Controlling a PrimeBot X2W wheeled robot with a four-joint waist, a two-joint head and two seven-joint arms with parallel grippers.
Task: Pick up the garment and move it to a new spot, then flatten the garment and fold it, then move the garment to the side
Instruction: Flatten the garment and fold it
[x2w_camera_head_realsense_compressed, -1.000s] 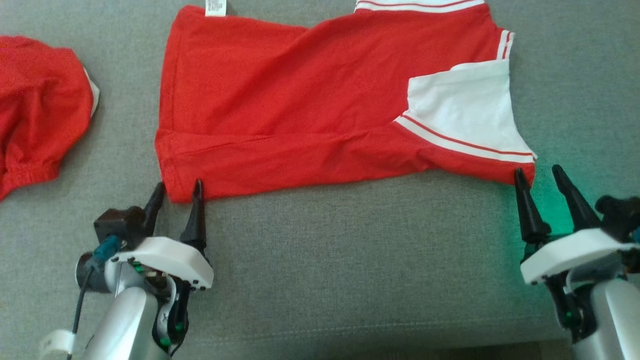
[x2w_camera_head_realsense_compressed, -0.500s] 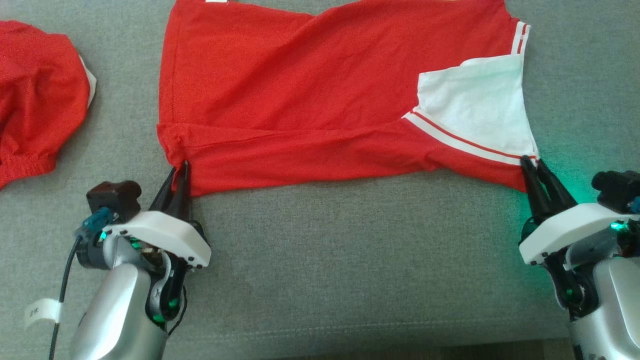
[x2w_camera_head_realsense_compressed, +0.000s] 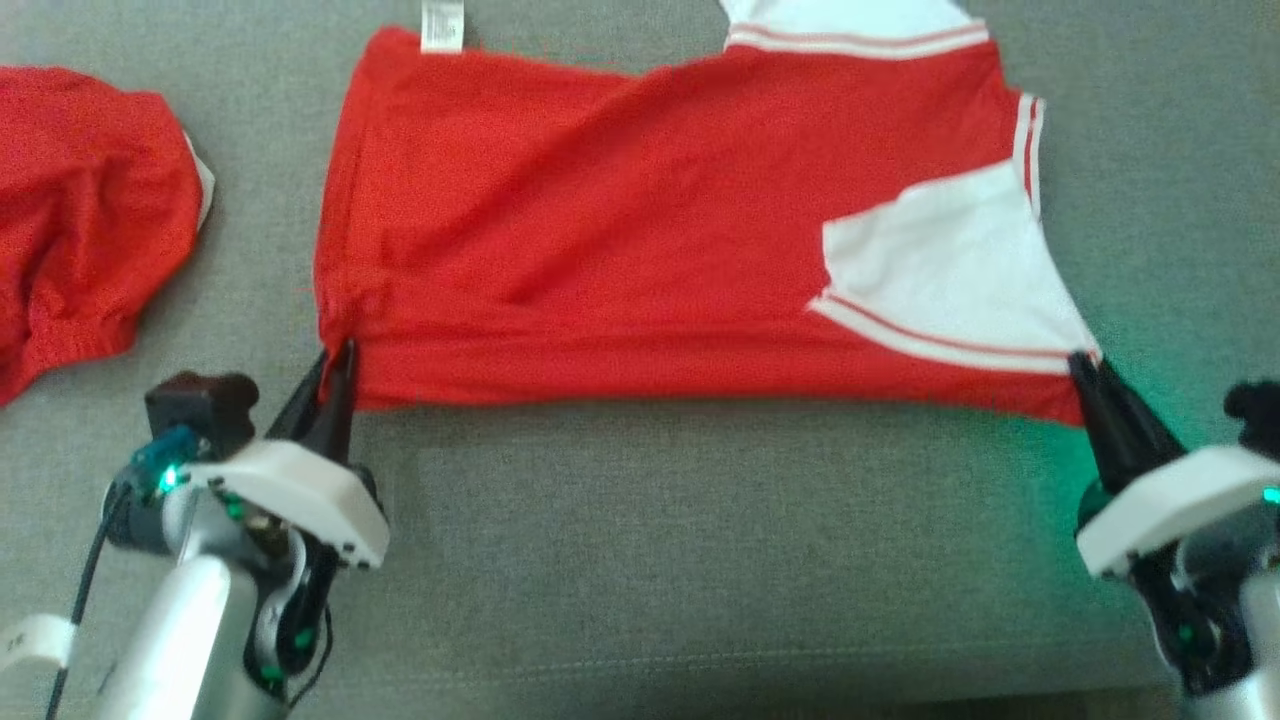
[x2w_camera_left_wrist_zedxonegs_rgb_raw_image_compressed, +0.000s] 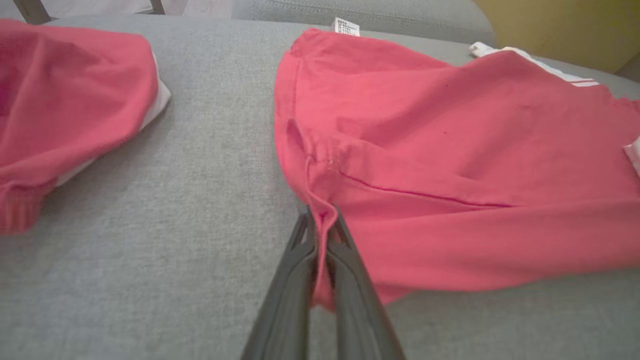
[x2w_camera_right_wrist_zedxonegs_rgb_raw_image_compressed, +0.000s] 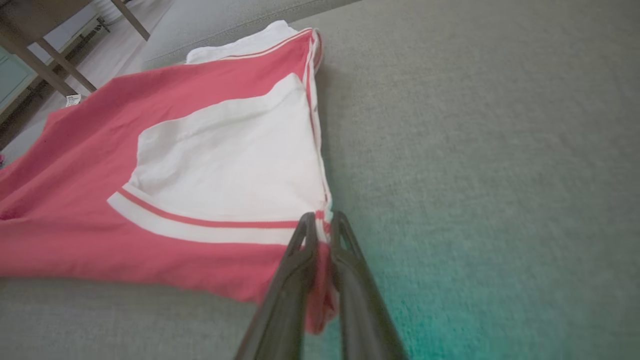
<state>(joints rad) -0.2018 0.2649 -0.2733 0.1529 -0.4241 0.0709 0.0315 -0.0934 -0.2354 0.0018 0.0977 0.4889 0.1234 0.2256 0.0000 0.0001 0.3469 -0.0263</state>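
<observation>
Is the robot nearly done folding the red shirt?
Not yet. Done: the red shirt lies spread on the grey cushion, mostly flat, with some creases. In hand: the left gripper and right gripper are each shut on a near corner of it. Left: smoothing it, folding it and moving it to the side.

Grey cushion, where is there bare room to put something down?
Widest patch: the grey fabric cushion between the left gripper and right gripper, nearer than the spread red-and-white shirt. A narrower strip separates that shirt from the crumpled red cloth, which crowds the far left.
</observation>
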